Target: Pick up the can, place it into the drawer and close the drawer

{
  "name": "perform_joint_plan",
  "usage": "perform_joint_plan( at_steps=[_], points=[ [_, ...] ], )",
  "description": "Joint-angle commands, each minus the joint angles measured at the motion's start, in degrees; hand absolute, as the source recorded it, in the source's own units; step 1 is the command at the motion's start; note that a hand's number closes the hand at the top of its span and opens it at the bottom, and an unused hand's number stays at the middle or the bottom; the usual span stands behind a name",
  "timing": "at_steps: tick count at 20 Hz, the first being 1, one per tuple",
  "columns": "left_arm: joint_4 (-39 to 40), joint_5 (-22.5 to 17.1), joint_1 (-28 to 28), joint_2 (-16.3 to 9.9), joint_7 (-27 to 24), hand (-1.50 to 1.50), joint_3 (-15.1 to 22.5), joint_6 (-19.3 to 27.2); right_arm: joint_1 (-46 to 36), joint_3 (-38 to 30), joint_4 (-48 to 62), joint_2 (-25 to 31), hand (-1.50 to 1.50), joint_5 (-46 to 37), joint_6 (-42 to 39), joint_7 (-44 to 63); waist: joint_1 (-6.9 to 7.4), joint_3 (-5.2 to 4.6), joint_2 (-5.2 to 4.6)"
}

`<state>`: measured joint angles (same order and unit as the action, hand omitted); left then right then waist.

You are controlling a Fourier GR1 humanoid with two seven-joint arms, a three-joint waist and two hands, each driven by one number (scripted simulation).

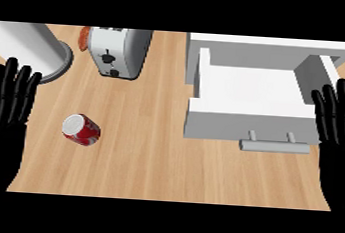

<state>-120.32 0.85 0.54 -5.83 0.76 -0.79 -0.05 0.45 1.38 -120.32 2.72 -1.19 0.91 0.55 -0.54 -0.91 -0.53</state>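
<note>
A red can (pixel 81 129) with a silver top stands upright on the wooden counter, left of centre. The white drawer (pixel 251 121) stands pulled open at the right, its inside bare, with a grey handle (pixel 274 146) on its front. My left hand (pixel 7 103) rests open at the left edge, fingers up, a short way left of the can. At the right edge my right hand (pixel 341 124) is open too, fingers up, just beside the drawer's right side.
A silver toaster (pixel 119 51) stands at the back, with a reddish object (pixel 85 37) behind its left side. A large white and grey cylinder (pixel 28 47) fills the back left corner. Bare wood lies between the can and the drawer.
</note>
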Motion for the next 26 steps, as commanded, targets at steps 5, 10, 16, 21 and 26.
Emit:
perform_joint_plan(
  at_steps=[5,10,16,21,26],
  points=[
    [0.98,-7.74,0.76,-1.29,-6.08,-1.5,1.66,-9.29,-0.71,-3.05,-2.56,2.53,-1.5,0.5,-1.08,0.68,0.5,0.88,0.61],
    [4.94,-6.77,0.57,-4.83,13.8,-1.5,-0.24,-6.34,3.66,-2.93,1.83,1.78,-1.5,-0.94,1.18,10.82,0.37,0.93,0.53],
    [-3.67,-5.92,1.21,-3.6,21.99,-1.5,1.53,-4.75,5.26,-3.5,-2.4,1.83,-1.5,-0.14,0.93,15.25,0.54,0.92,0.62],
    [-5.78,-6.72,7.49,-1.56,19.62,-1.5,0.57,-6.18,7.19,-5.73,1.27,1.84,-1.5,1.85,-2.04,9.05,0.64,0.91,0.58],
    [-0.93,-12.33,3.78,-4.18,20.66,-1.5,-7.16,-8.57,11.13,-5.88,-0.02,1.0,-1.5,1.79,-3.56,6.97,0.48,0.91,0.57]
  ],
)
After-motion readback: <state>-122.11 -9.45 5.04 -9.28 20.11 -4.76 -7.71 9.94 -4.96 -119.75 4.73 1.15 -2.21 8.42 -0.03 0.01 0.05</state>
